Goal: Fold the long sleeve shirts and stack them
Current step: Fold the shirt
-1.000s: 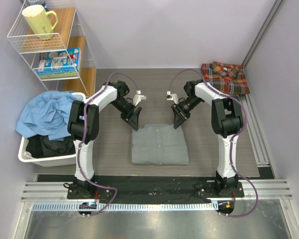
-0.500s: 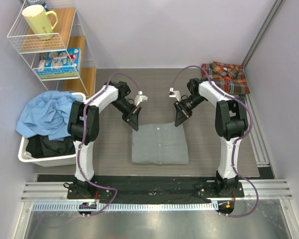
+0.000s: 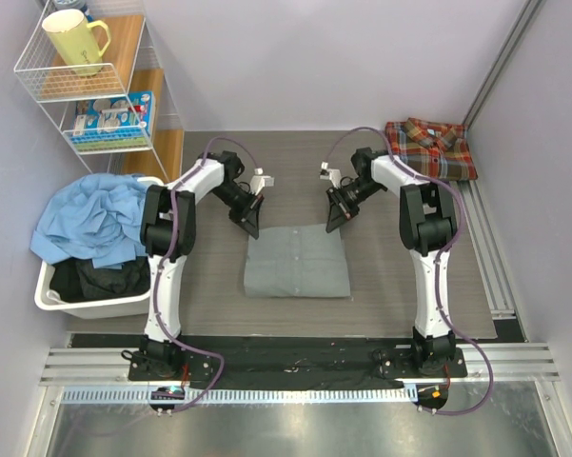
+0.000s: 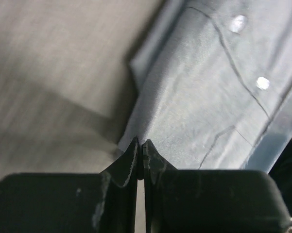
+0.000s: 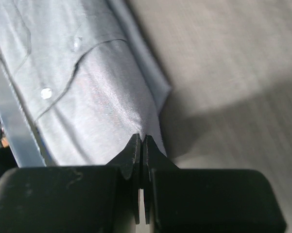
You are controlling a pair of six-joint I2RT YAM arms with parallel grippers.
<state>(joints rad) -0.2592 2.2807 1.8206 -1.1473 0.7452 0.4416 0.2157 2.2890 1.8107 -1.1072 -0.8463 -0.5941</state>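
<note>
The grey long sleeve shirt (image 3: 297,265) lies folded into a rectangle on the table's middle, buttons up. My left gripper (image 3: 250,227) is shut on its far left corner, and my right gripper (image 3: 334,224) is shut on its far right corner. In the left wrist view the grey cloth (image 4: 204,97) runs into the closed tips of that gripper (image 4: 140,145). The right wrist view shows the same cloth (image 5: 87,97) pinched by its gripper (image 5: 142,141). The plaid long sleeve shirt (image 3: 430,148) rests folded at the back right corner, apart from both arms.
A white basket (image 3: 48,290) holding a blue cloth (image 3: 90,219) and dark clothes stands at the left. Behind it is a wire shelf (image 3: 124,90) with a yellow mug (image 3: 73,40). A metal rail (image 3: 490,257) runs along the right wall.
Both grippers closed on the grey shirt's far corners. The arms then drew back, and the shirt slid a little toward the far side of the table.
</note>
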